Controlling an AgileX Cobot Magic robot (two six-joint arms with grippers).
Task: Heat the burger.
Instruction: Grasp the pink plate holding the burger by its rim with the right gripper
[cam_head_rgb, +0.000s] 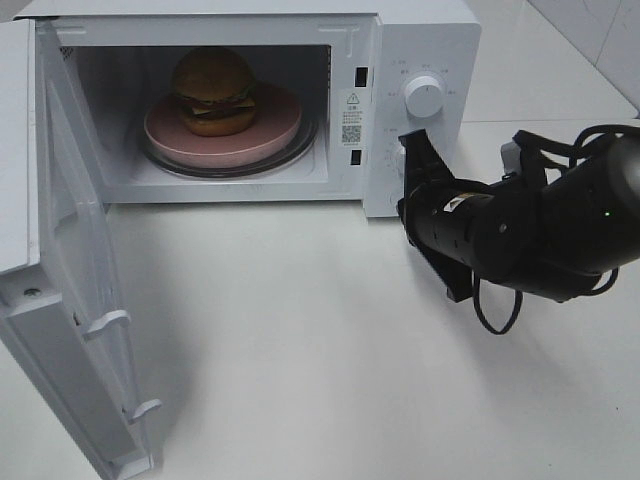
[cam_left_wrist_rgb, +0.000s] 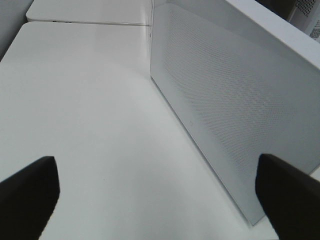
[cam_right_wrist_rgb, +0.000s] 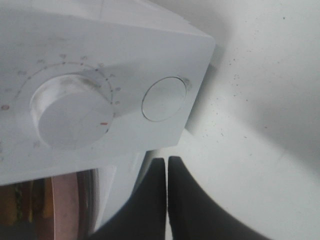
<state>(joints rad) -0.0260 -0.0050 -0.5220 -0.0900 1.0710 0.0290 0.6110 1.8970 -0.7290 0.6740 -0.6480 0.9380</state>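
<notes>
The burger (cam_head_rgb: 213, 90) is in but not warm yet, I think; nearest, the door (cam_head_rgb: 70, 300) of the microwave (cam_head_rgb: 420, 40) hangs open, the left gripper (cam_left_wrist_rgb: 155, 172) spread wide beside it; the right gripper (cam_right_wrist_rgb: 167, 160), pinched tight, is by the microwave's knob (cam_right_wrist_rgb: 70, 112); farthest, inside, the burger sits on a pink plate (cam_head_rgb: 170, 135).

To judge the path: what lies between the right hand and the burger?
In the exterior high view, the microwave's control panel and the cavity's side wall stand between the right hand and the burger, which sits on the pink plate.
</notes>
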